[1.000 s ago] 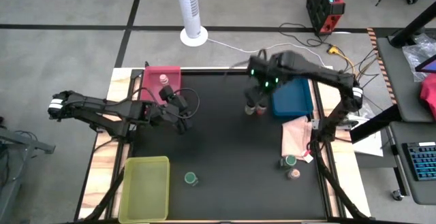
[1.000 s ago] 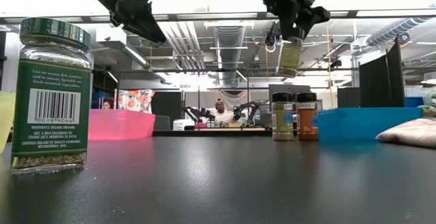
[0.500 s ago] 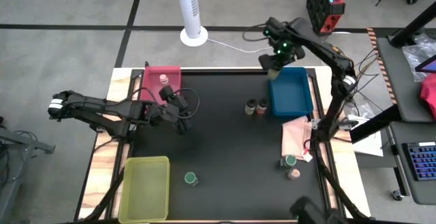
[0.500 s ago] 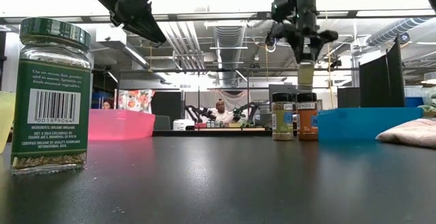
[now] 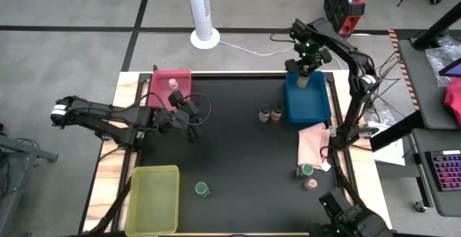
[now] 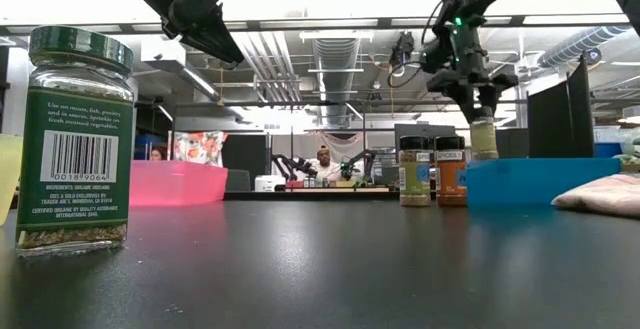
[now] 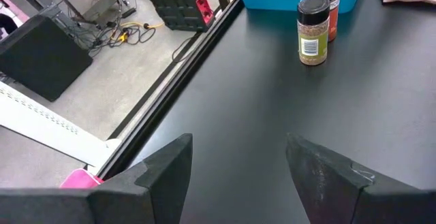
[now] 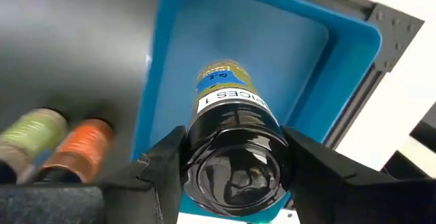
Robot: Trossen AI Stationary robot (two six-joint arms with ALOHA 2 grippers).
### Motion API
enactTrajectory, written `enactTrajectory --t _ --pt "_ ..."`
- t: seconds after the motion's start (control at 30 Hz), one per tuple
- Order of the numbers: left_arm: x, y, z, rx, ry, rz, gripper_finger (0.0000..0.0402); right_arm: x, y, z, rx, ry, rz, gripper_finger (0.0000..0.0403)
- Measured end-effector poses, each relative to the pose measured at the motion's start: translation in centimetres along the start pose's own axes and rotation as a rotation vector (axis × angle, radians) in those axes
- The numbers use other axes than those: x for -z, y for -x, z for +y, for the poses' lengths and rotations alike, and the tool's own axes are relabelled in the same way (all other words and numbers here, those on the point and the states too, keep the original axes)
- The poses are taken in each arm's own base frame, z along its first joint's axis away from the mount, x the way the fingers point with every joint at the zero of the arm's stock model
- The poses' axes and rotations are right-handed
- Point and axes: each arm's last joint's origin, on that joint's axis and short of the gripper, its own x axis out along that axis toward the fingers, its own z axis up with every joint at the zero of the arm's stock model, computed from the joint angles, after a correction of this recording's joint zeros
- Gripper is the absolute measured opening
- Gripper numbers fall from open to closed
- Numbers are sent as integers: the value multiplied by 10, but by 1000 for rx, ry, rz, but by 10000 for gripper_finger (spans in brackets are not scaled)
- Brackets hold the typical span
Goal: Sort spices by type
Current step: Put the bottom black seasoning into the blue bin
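My right gripper (image 5: 302, 69) hangs over the far end of the blue tray (image 5: 308, 101), shut on a black-capped spice jar (image 8: 228, 98) with pale contents (image 6: 484, 139). Two more jars, one greenish (image 5: 265, 112) and one orange (image 5: 277, 112), stand on the mat just left of the tray. Other jars stand on their bases: a green-lidded one (image 5: 202, 189) near the front, a green-lidded one (image 5: 307, 171) and a pinkish one (image 5: 311, 184) at the front right, and one (image 5: 173, 85) in the red tray. My left gripper (image 7: 238, 163) waits open above the mat beside the red tray. My right gripper pinches the jar's black cap (image 8: 235, 157) between its two fingers (image 8: 167, 159), one on each side. The fingers come from above and point down. The jar hangs upright below them, lifted clear, with its base about level with the blue tray's rim (image 6: 530, 164).
A pink cloth (image 5: 314, 143) lies in front of the blue tray. A yellow-green tray (image 5: 153, 199) sits at the front left and a red tray (image 5: 164, 78) at the far left. The mat's middle is bare. A white fan column stands beyond the far edge.
My right gripper has carried the jar from above the two standing jars toward the table's far right, over the blue tray's far end. It has sunk a little and rolled about its pointing line. The jar has stayed upright in the hold.
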Motion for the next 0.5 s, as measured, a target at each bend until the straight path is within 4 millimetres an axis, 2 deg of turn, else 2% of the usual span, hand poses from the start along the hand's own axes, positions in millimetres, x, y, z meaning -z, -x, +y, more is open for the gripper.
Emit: enactTrajectory --t 0.3,0.5 --pt "0 0 0 0 4 0 220 9 -24 -3 -7 27 -24 197" --pt "0 0 0 0 5 -1 220 7 -41 -3 -16 36 -63 197"
